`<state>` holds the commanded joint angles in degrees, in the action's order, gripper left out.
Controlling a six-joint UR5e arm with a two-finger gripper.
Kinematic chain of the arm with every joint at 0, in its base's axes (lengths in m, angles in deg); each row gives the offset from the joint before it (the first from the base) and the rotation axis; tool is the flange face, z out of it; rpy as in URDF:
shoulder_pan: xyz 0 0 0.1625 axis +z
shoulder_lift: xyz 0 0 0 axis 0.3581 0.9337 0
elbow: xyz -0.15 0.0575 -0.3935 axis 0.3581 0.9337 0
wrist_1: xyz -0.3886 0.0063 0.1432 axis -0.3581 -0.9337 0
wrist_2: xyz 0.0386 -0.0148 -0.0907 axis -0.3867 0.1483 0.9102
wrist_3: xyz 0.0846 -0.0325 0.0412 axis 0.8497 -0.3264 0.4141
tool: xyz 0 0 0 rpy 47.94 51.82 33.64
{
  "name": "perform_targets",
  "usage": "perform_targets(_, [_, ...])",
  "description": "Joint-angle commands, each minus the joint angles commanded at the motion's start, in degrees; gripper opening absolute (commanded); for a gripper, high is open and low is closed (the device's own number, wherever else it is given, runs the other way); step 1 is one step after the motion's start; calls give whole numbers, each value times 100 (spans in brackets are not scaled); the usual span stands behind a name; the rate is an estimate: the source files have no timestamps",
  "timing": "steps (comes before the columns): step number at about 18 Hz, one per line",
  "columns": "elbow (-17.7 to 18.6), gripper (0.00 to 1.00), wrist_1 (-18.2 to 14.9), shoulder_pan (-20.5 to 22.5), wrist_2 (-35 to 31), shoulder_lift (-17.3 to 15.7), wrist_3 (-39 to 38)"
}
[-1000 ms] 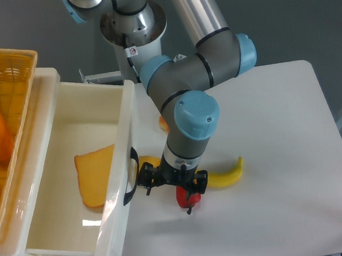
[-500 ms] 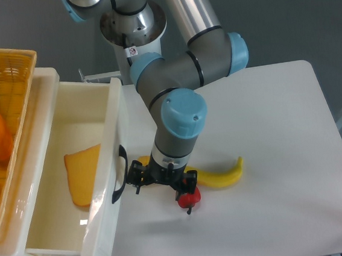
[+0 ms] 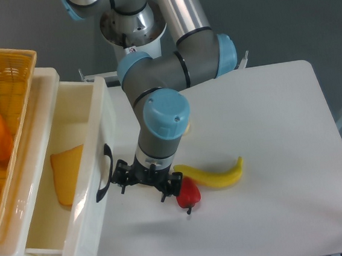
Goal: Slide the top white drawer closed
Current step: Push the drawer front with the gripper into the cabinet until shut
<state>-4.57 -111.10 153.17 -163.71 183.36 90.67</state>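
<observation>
In the fixed camera view, the top white drawer (image 3: 72, 174) sits at the left side of the table (image 3: 270, 155), and it is open in part: much of its inside can be seen, with a flat orange piece (image 3: 66, 174) lying on its floor. The front panel with the curved black handle (image 3: 102, 172) faces to the right, toward the arm. Behind the drawer, at the far left, is the yellow wicker basket (image 3: 1, 65) with some food in it.

The gripper (image 3: 146, 180) is well above the table, just beside the handle, on the right of the front panel. Whether it touches the handle or the panel I cannot tell, but the fingers are apart. Close to the gripper on the table lie a red pepper (image 3: 189, 194) and a banana (image 3: 215, 176).

My judgement: the closing is underway but not finished. What is left is to push the front to the left until the inside is no more visible
</observation>
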Motion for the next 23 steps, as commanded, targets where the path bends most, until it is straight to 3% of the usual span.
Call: perform_targets(23, [26,100,18,-387,0,-53,0])
